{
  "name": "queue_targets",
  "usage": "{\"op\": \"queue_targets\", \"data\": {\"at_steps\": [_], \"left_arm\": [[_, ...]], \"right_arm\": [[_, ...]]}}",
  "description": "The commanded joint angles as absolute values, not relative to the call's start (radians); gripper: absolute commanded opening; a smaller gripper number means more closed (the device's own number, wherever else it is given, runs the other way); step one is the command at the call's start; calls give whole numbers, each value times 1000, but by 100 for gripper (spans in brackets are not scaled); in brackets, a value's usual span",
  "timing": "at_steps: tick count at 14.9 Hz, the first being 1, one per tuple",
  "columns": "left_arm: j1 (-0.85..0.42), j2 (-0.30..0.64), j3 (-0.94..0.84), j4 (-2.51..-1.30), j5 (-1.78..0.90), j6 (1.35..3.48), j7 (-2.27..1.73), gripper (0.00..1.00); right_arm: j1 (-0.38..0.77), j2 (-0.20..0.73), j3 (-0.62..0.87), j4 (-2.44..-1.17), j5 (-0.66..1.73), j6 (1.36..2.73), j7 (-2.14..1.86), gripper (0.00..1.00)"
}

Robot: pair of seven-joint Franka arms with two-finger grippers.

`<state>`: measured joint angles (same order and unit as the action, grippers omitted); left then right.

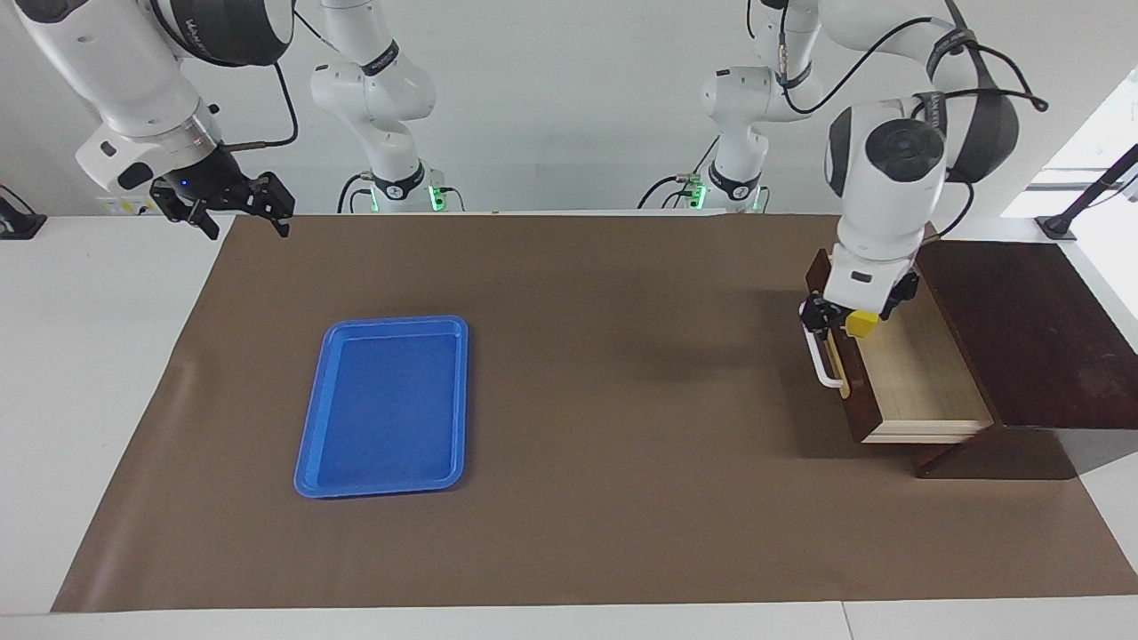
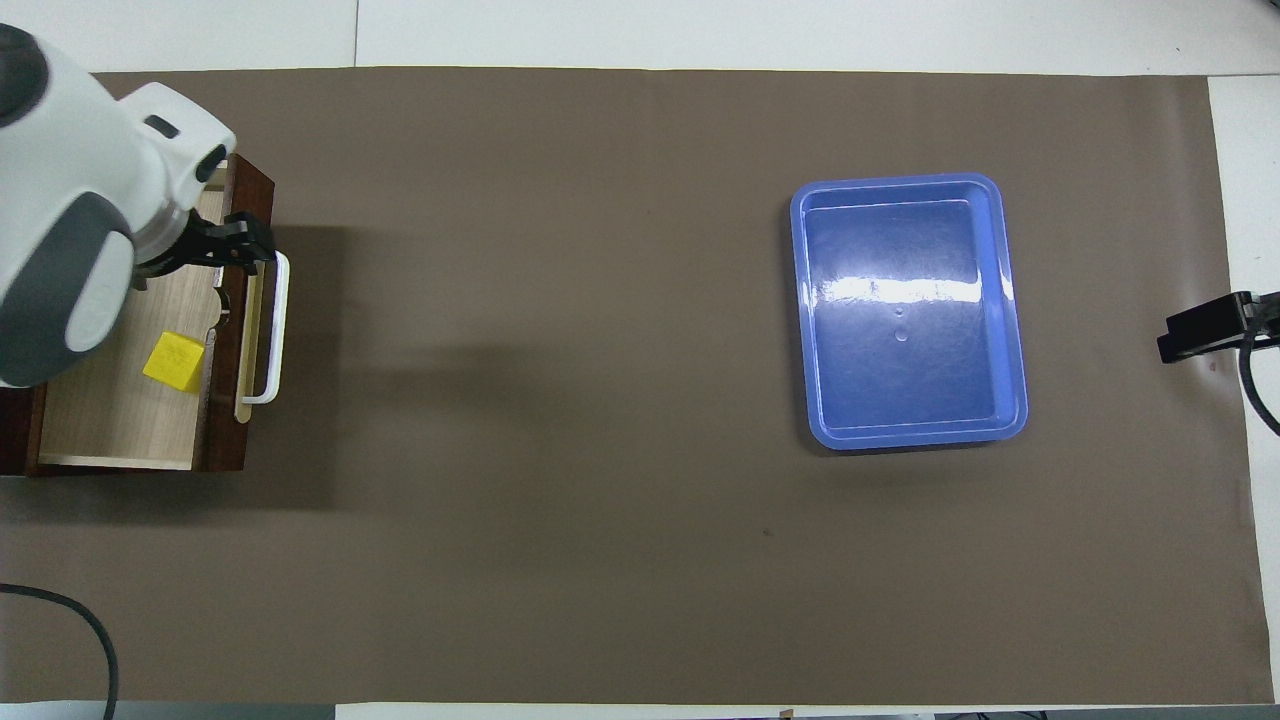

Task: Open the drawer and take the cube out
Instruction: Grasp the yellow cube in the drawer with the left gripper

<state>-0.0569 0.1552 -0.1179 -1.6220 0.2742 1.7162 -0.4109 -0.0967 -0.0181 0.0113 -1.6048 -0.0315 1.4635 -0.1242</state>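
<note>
Cube first: a small yellow block lying loose on the pale floor of the pulled-out drawer, close against the inside of the drawer front. It looks light, rigid and smooth-sided, so I'd judge it needs a square pinch across two flat faces, taken from straight above; a corner grip would likely let it twist out.

Left pincer hangs over the drawer front by the white handle, its fingers apart and holding nothing; from the cube it sits at about one o'clock in the overhead view. Only the drawer front is close beside the cube, so the fingers can drop on its open sides, clear of the front.

Right pincer waits spread open over the worktop edge at its own end. A blue tray lies well apart, at about three o'clock from the drawer.
</note>
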Motion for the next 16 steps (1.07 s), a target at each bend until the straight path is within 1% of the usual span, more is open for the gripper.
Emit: {"op": "queue_targets", "data": {"at_steps": [1, 4, 6, 8, 9, 13, 16], "left_arm": [[37, 91, -121, -1656, 229, 1648, -490, 100], [100, 55, -123, -1744, 201, 1709, -775, 100], [123, 17, -121, -1834, 135, 1791, -904, 100], [124, -27, -121, -1943, 133, 1894, -971, 100], [123, -35, -121, -1974, 133, 1922, -1026, 100], [146, -37, -121, -2000, 133, 1928, -1111, 100], [140, -48, -123, -2074, 133, 1991, -1173, 100]], "right_arm": [[-104, -37, 21, -1624, -40, 1456, -121, 100], [-104, -37, 20, -1624, -40, 1457, -121, 100], [-104, -37, 21, -1624, -40, 1456, -121, 100], [-106, -37, 21, -1623, -40, 1457, -121, 100], [-104, -37, 20, -1624, -40, 1457, -121, 100], [-115, -37, 20, -1624, -40, 1457, -123, 100], [-115, -37, 20, -1624, -40, 1457, -123, 100]]}}
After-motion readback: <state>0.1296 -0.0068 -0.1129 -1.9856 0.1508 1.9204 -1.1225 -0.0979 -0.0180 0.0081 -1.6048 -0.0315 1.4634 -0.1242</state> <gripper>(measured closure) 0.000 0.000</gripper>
